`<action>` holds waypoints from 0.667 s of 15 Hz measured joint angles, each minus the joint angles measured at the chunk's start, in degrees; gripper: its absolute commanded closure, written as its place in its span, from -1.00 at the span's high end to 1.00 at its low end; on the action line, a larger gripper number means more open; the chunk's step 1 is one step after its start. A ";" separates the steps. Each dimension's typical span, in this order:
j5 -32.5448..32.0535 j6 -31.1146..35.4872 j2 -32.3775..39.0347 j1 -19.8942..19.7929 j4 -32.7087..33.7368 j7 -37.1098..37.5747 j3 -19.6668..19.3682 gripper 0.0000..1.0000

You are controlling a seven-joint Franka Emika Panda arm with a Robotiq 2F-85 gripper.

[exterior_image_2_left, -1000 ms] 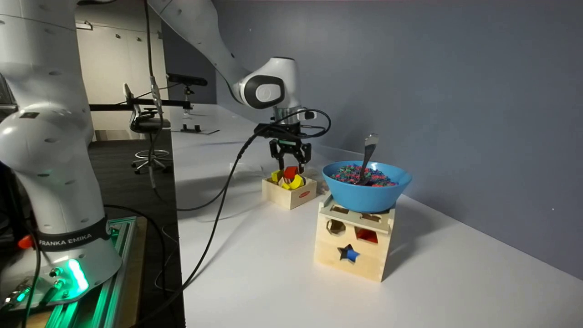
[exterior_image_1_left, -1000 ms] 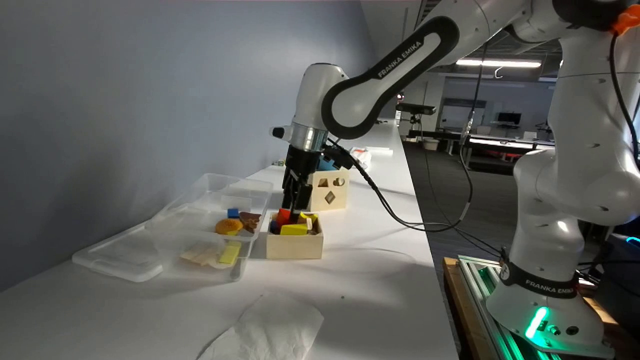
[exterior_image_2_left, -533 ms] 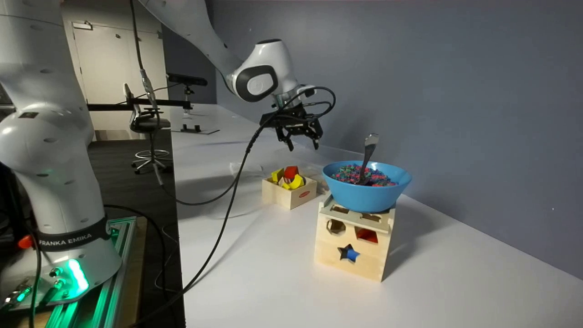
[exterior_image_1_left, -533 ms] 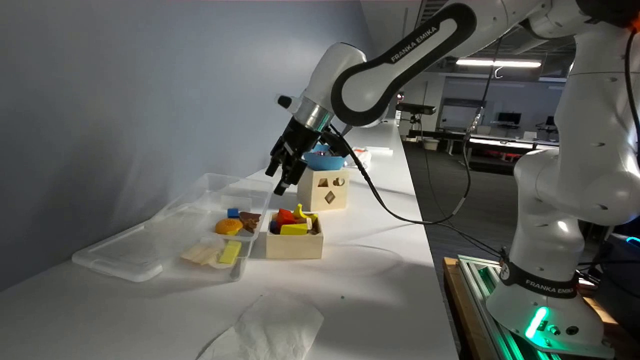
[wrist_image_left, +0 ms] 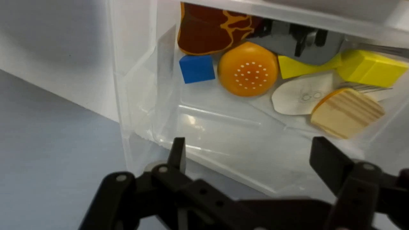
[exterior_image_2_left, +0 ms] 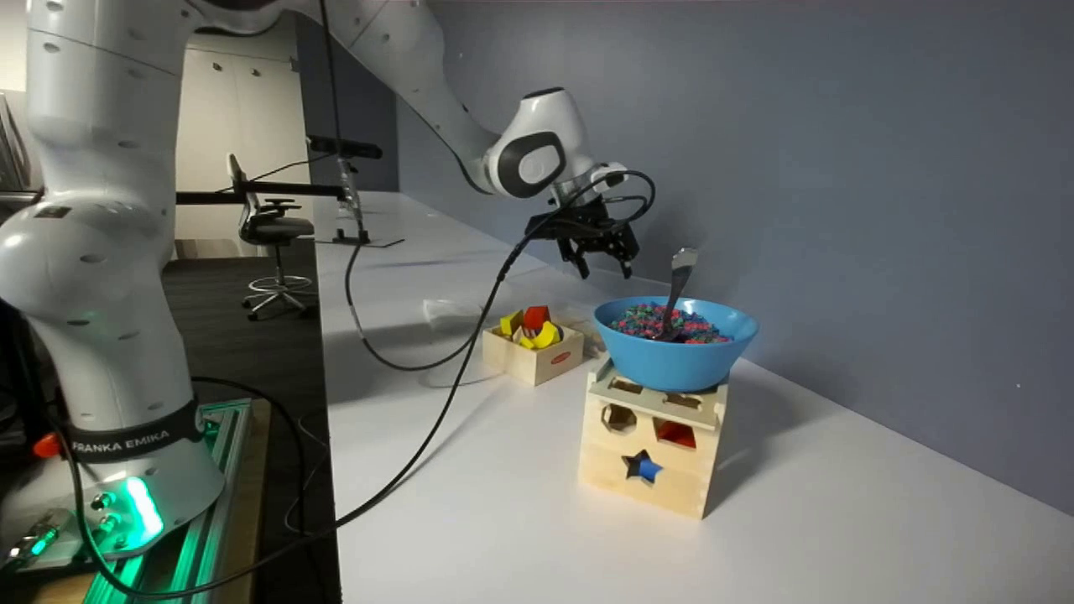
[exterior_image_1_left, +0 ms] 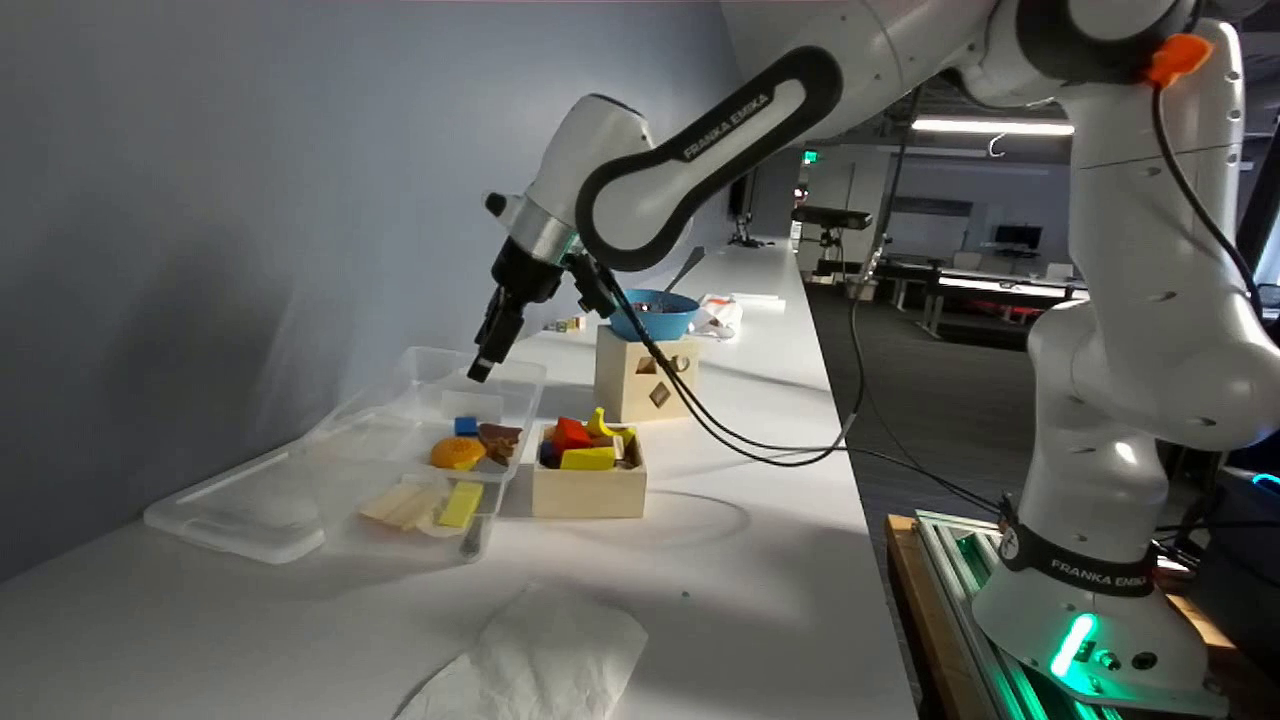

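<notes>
1. claw (wrist_image_left: 250,156), one: spread wide, gripping nothing; i have it tilted above the clear bin (wrist_image_left: 220,131).
2. clear bin, one: on the bench (exterior_image_1_left: 720,590) near the wall (exterior_image_1_left: 300,200); its sides keep the blue block (wrist_image_left: 197,69) and toy bun (wrist_image_left: 248,69) corralled.
3. wooden box (exterior_image_1_left: 588,495), one: beside the bin, blocks (exterior_image_1_left: 588,458) heaped past its rim, probably too many to lie flat.
4. blue bowl (exterior_image_2_left: 671,369): raised on the shape sorter (exterior_image_2_left: 644,439), which bears it.

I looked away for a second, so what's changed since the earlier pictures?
The hand rose from the wooden box, tilted, and swung over toward the clear bin. It is open and holds nothing. Unchanged: the blocks still lie in the wooden box, and the blue bowl still sits on the shape sorter.
</notes>
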 measured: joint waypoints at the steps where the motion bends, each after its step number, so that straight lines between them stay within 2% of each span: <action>1: -2.54 -3.65 2.79 0.18 3.27 3.17 -0.27 1.00; 3: -5.52 -11.87 7.88 0.71 9.58 7.00 -0.33 1.00; 5: -5.91 -18.82 12.47 1.10 15.27 7.82 0.20 1.00; 10: -6.27 -25.93 21.03 1.50 25.98 7.84 0.84 1.00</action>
